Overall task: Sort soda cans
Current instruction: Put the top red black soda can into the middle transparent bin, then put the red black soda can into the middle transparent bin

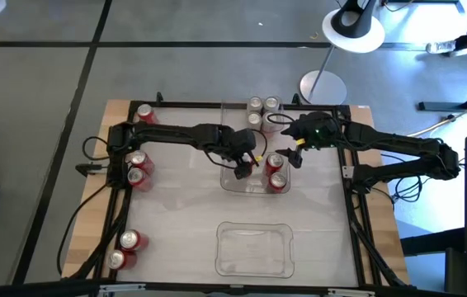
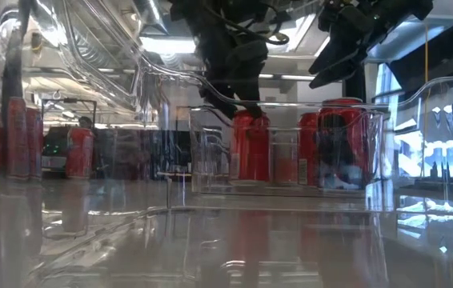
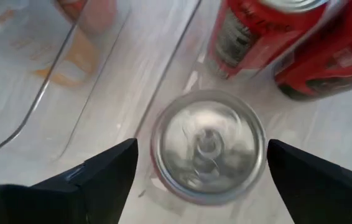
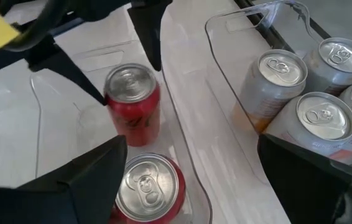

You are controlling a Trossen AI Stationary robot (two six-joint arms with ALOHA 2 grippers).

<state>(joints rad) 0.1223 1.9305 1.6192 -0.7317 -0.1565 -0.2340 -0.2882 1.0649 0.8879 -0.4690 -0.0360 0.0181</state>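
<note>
The left hand (image 1: pixel 242 171) sits in the middle of the frame, fingers apart around a red can (image 3: pixel 208 144) standing in the clear tray (image 1: pixel 232 183) — it looks like letting go. Next it should lift straight up; the right hand (image 1: pixel 290 154), just right of it, waits with fingers apart.

Red cans (image 1: pixel 275 171) stand in the middle tray (image 1: pixel 232 180), one of them in its left half.

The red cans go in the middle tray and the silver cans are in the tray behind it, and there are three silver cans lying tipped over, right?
Nearly. The red cans are in the middle tray and the silver cans are in the tray behind it, but they are not tipped over. The right wrist view shows them standing upright, tops facing up.
</note>
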